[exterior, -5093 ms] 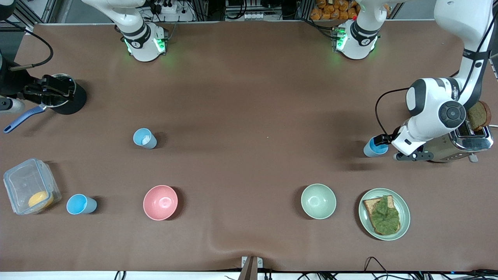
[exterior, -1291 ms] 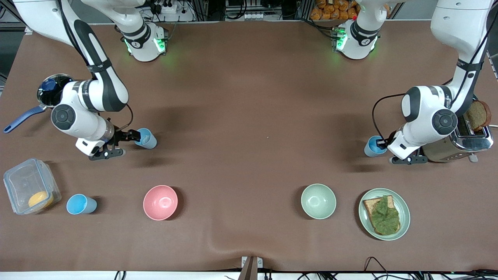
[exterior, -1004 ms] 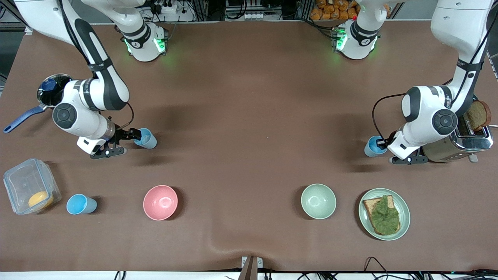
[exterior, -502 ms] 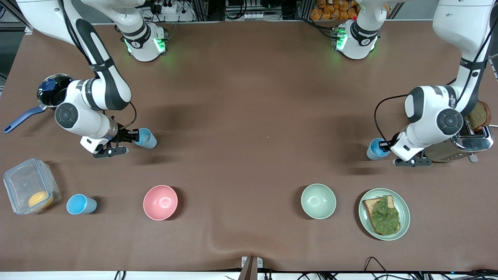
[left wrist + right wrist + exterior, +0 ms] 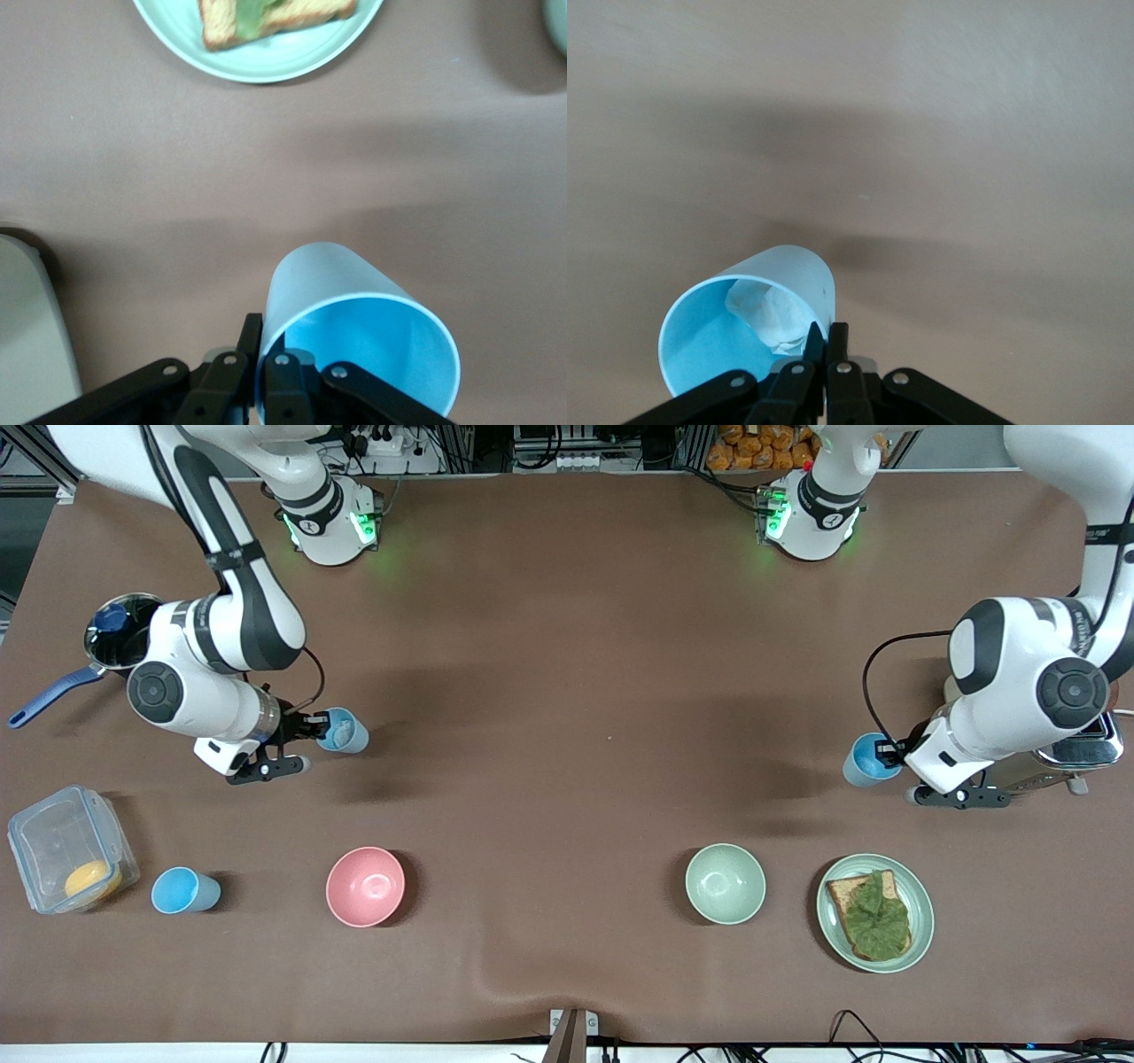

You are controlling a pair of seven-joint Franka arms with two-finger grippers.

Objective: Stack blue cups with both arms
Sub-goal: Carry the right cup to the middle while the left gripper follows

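Above the tabletop [image 5: 567, 691], near the toaster [image 5: 1076, 748], the left pincer [image 5: 889, 751] pinches the rim of one blue cup [image 5: 864, 760]. Toward the right arm's end, the right pincer [image 5: 312, 726] clamps the second blue cup's [image 5: 344, 731] rim, white crumpled material inside. A third blue cup [image 5: 182, 891] stands beside the pink bowl [image 5: 365, 887].

My right gripper [image 5: 312, 729] pinches one blue cup [image 5: 344, 731] by its rim, white wad inside. Left gripper [image 5: 889, 753] pinches another [image 5: 864, 760]. Third cup [image 5: 183, 891] stands upright beside the pink bowl [image 5: 365, 886].
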